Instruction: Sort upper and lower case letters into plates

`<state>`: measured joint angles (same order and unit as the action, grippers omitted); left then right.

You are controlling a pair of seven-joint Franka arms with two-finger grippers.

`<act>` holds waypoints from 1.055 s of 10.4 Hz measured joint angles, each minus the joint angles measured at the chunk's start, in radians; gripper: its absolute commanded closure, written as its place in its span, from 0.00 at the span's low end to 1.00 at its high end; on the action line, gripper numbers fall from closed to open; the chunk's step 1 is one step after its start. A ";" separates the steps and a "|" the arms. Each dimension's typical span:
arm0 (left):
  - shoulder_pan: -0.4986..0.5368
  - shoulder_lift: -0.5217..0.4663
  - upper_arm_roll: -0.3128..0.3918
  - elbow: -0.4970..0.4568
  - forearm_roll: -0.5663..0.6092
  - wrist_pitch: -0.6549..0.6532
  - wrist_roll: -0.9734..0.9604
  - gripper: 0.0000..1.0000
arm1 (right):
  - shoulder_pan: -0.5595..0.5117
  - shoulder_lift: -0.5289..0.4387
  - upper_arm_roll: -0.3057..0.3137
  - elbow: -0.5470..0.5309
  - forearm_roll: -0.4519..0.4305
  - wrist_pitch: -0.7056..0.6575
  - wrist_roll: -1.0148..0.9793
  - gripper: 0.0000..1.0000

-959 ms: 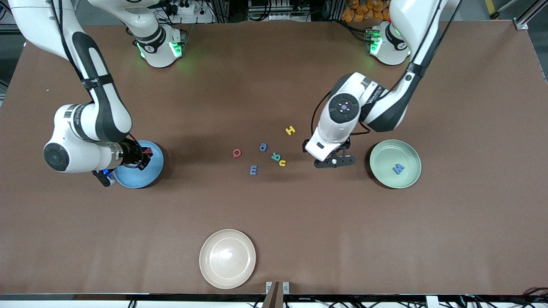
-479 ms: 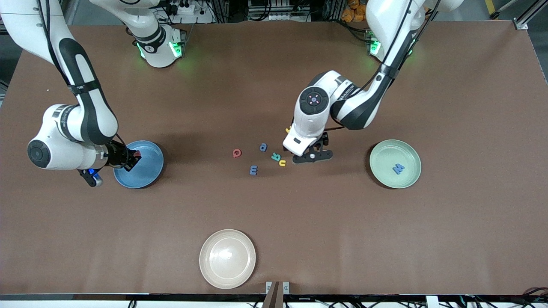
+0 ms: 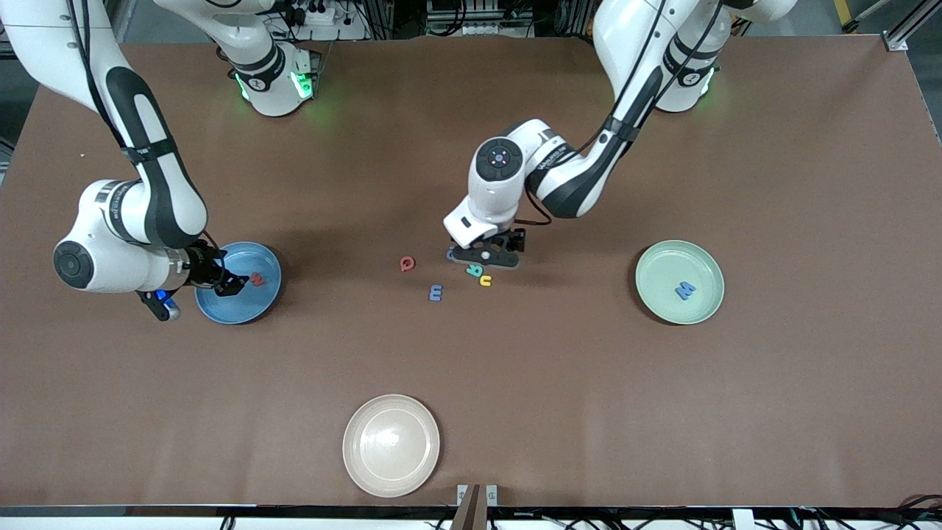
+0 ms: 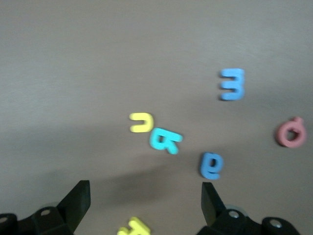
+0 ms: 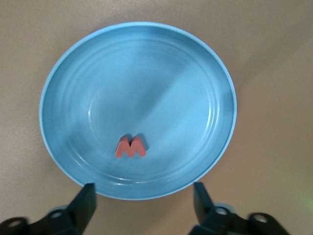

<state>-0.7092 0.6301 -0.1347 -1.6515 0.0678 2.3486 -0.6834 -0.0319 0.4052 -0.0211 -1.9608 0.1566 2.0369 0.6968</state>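
Just under the right gripper (image 5: 142,203), whose fingers are spread, a red M (image 5: 130,147) lies in the blue plate (image 5: 63,73). Loose letters (image 4: 165,140) are seen below the left gripper's (image 4: 142,203) parted fingers, loosely scattered; two could be pinched together. A blue letter (image 3: 685,291) rests in the mint plate (image 3: 655,258), well apart.

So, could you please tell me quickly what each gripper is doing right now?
Left gripper: open, empty, over the loose letters.
Right gripper: open, empty, over the blue plate.
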 measured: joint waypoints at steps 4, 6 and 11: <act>-0.081 0.075 0.000 0.067 0.000 0.050 0.032 0.00 | 0.006 -0.002 0.005 0.068 0.000 -0.052 0.003 0.00; -0.085 0.109 0.004 0.079 0.000 0.083 0.069 0.11 | 0.039 -0.002 0.011 0.074 0.001 -0.041 0.033 0.00; -0.117 0.170 0.021 0.136 0.000 0.088 0.075 0.22 | 0.140 -0.001 0.015 0.075 0.006 0.023 0.099 0.00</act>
<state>-0.8261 0.8004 -0.1140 -1.5151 0.0678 2.4363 -0.6084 0.1084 0.4044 -0.0065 -1.8859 0.1630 2.0602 0.7962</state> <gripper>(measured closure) 0.189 0.000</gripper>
